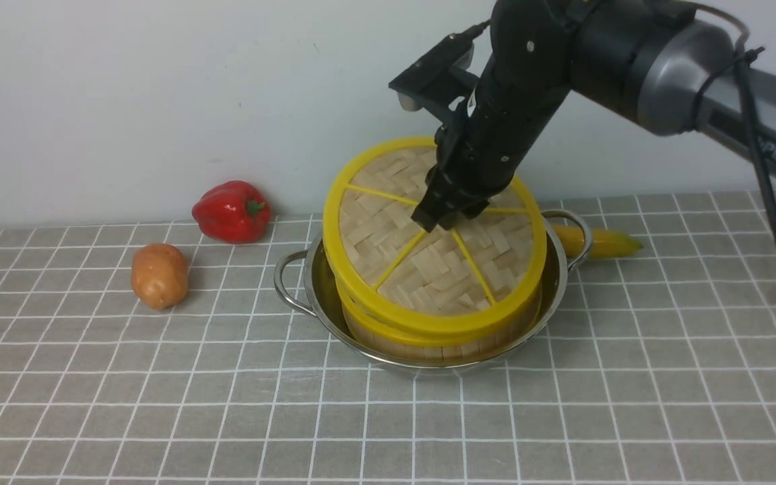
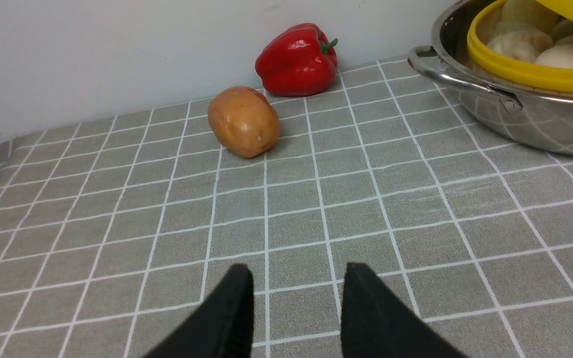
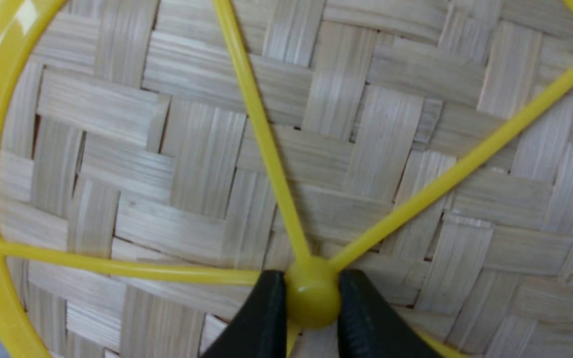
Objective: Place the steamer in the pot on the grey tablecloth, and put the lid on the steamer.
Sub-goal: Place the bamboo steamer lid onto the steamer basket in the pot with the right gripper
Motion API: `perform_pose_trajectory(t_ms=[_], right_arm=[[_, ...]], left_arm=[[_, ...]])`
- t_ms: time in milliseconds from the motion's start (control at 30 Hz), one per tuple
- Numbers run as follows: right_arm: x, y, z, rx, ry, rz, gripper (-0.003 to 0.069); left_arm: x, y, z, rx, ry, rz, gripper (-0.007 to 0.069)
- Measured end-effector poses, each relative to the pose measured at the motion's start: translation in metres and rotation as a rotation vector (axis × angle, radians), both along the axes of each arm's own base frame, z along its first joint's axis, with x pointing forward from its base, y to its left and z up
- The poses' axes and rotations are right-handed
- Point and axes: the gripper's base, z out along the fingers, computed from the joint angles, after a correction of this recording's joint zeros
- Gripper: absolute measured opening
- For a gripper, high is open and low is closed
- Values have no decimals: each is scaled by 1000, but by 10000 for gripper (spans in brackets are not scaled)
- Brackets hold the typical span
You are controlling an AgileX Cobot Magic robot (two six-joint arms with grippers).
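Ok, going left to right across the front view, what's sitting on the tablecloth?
In order: potato → red bell pepper → pot → banana, partly hidden behind the pot's right handle. The steamer and lid overlap the pot, so they are left out of the order.

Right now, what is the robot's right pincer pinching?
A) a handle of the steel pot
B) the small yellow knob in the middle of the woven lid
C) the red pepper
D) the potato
B: in the right wrist view, the two black tips of the right pincer sit tight on either side of the yellow knob where the spokes of the lid meet.
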Motion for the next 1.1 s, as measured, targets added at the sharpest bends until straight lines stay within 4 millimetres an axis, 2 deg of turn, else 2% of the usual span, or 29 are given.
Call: perform_pose_trajectory(t_ms=[367, 633, 1100], right_arm=[[2, 1, -1, 6, -21, 11, 147], [9, 5, -20, -11, -7, 26, 147], [12, 7, -21, -24, -55, 88, 147]], left_arm=[[0, 0, 0, 0, 0, 0, 243], [0, 0, 0, 0, 0, 0, 243], [0, 0, 0, 0, 0, 0, 243]])
